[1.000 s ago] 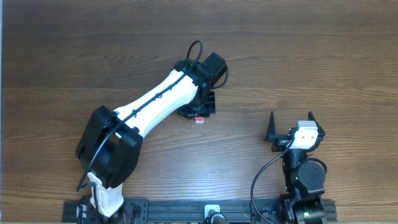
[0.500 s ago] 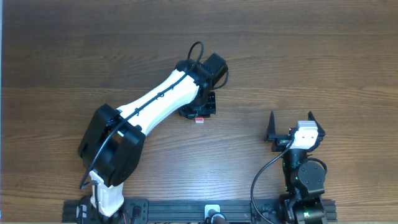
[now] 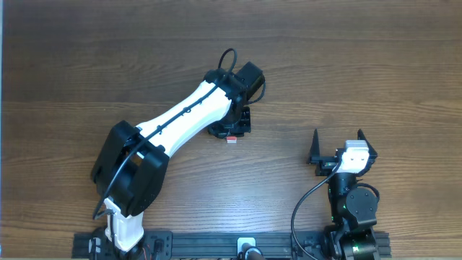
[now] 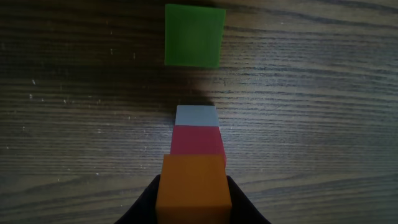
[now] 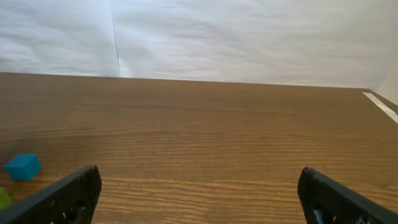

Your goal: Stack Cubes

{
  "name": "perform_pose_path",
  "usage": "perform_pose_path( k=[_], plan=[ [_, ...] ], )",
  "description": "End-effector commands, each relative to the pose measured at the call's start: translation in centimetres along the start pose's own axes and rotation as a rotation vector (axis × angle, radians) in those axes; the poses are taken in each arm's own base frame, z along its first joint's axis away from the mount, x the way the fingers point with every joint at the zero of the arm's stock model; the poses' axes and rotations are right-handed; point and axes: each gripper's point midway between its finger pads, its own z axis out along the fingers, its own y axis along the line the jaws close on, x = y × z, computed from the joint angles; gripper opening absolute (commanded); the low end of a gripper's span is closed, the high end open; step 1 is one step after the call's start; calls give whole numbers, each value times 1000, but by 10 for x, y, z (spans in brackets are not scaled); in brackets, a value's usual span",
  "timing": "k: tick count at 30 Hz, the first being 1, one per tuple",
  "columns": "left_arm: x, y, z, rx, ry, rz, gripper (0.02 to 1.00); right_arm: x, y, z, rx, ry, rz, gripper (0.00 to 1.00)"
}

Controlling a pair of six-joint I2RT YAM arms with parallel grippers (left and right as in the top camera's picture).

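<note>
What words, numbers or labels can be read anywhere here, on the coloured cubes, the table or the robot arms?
None can be read.
The orange cube, red cube, pale grey cube, green cube and blue cube show plain faces.
The table bears no print.
The left arm and right arm show no legible marking.

An orange cube (image 4: 191, 194) sits square between the fingers of the left gripper (image 4: 193, 182). It touches a red cube (image 4: 196, 142), which touches a pale grey cube (image 4: 197, 116), all three in one straight line that looks like a stack. A green cube (image 4: 194, 35) lies flat on the wood nearby, and a blue cube (image 5: 23, 166) rests apart.
</note>
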Motion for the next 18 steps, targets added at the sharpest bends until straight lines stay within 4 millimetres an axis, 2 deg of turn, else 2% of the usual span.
perform_pose_path(
  k=[1, 18],
  plan=[
    [-1, -5, 4, 5, 9, 11, 191, 2, 0, 0, -1, -1, -3, 991],
    [-1, -5, 4, 4, 9, 11, 316, 2, 0, 0, -1, -1, -4, 991]
  ],
)
